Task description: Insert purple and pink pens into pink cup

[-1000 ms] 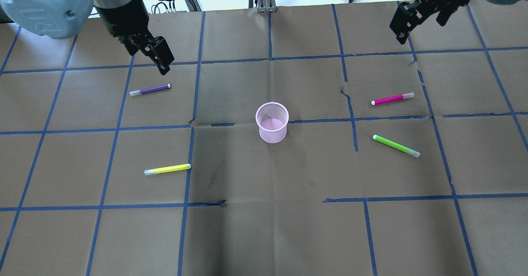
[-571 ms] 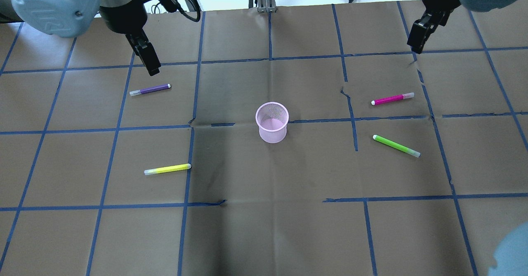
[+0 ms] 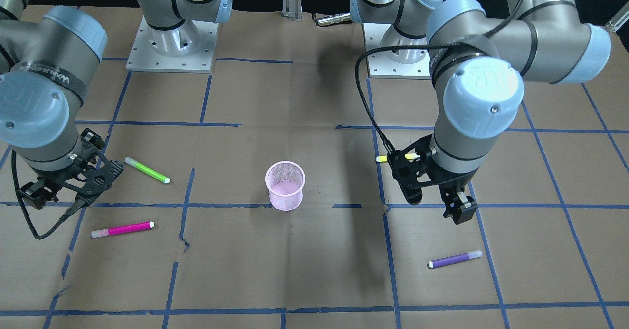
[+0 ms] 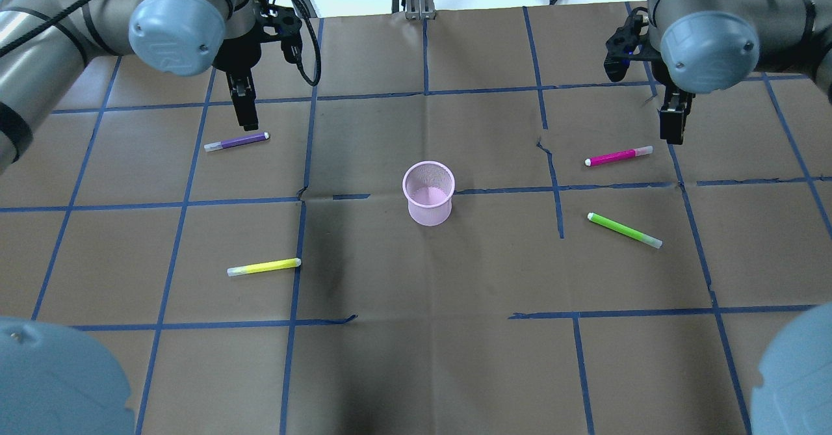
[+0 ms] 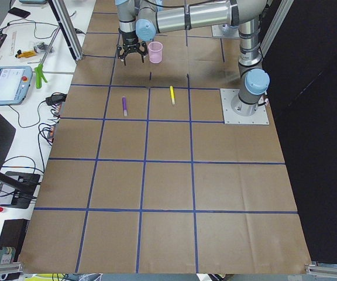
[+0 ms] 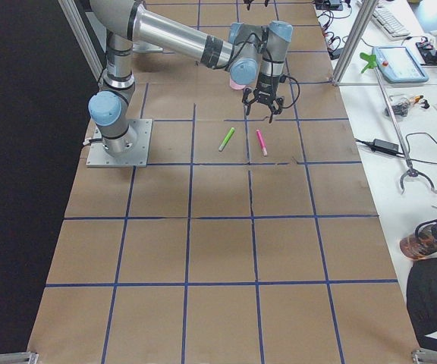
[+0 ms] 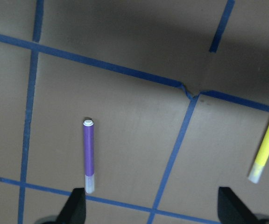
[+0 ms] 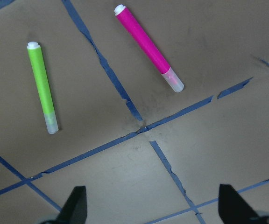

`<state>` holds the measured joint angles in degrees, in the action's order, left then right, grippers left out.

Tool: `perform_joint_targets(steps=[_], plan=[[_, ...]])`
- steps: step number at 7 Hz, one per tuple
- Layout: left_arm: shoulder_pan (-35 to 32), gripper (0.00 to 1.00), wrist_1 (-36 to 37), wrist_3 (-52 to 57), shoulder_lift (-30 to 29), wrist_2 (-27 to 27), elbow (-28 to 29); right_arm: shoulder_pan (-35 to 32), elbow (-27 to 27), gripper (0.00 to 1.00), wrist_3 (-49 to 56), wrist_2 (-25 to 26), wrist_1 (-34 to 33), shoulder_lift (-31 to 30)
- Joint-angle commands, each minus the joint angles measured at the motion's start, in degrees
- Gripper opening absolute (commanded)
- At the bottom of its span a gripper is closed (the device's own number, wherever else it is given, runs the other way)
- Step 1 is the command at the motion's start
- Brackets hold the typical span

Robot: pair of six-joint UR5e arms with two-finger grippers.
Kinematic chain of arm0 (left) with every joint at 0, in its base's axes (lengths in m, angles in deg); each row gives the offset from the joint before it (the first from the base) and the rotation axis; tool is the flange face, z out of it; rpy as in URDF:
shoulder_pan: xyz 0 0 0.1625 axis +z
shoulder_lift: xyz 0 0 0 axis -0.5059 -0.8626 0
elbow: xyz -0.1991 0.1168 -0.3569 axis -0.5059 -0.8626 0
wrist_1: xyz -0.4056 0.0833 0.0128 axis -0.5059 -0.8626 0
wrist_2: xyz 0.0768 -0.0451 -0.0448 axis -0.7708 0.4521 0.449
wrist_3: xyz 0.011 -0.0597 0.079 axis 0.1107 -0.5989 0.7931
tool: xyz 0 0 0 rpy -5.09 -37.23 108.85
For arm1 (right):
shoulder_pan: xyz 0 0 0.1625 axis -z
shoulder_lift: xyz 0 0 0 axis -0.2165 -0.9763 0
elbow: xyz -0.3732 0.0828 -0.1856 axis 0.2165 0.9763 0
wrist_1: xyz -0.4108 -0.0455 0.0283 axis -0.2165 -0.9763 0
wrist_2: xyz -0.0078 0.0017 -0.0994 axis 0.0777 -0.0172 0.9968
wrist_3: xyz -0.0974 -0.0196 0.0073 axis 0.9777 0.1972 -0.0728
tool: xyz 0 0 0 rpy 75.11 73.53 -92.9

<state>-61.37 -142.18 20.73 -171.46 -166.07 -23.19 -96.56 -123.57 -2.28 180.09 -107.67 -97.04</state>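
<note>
My left gripper [image 4: 249, 121], fingers spread, has swung in just on the far side of the purple pen [image 4: 237, 141]. My right gripper [image 4: 673, 132], also spread, has come near the pink pen [image 4: 617, 156]. Both pens lie unmoved, well apart from the central pink cup [image 4: 429, 212], so grasping likely comes next.

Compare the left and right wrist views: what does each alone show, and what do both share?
Left wrist only: the purple pen and the yellow pen. Right wrist only: the pink pen and the green pen. Both: brown paper, blue tape, and open fingertips at the bottom edge, the left gripper's in one, the right gripper's in the other.
</note>
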Motion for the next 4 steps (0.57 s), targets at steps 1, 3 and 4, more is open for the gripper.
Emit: perform_joint_targets(steps=[1,3,4], plan=[[-0.8,0.99,10.0,7.5,-6.8,-3.8,-2.5,-0.8,-5.9,1.00,2.0,1.8,-13.1,3.3],[-1.7,0.99,24.4,13.4,-10.4,-7.7,-7.6,-3.0,-7.1,1.00,3.7,1.9,-19.9,6.8],[-1.6,0.98,26.2,13.3,-11.5,-8.8,-7.4,-3.0,-7.3,1.00,4.5,3.1,-21.3,7.9]])
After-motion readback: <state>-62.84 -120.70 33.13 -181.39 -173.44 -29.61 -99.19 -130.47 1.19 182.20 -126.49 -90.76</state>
